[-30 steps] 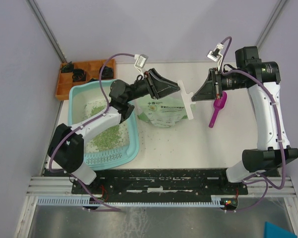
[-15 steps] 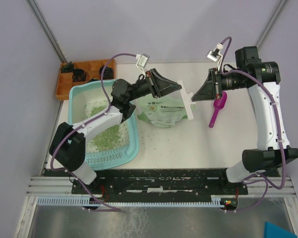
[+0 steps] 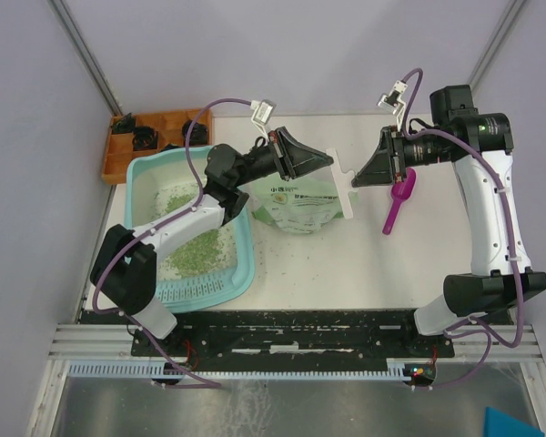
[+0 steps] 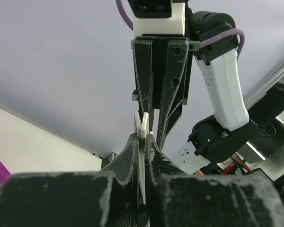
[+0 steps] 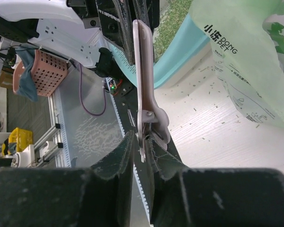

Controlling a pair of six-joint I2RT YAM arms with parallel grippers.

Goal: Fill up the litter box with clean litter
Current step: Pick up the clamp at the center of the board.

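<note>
Some clean litter lies in the litter box; left gripper pinches white clip, right gripper's hold unclear.

The litter box is light teal, litter green, bag pale green, scoop magenta, clip white.

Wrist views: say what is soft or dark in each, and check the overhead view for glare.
Left wrist view: the near fingers are dark and soft, the white clip and right arm sharp. Right wrist view: fingers blurred likewise, the bag print crisp. Overhead view: even light, soft shadows, no glare on the table.
</note>
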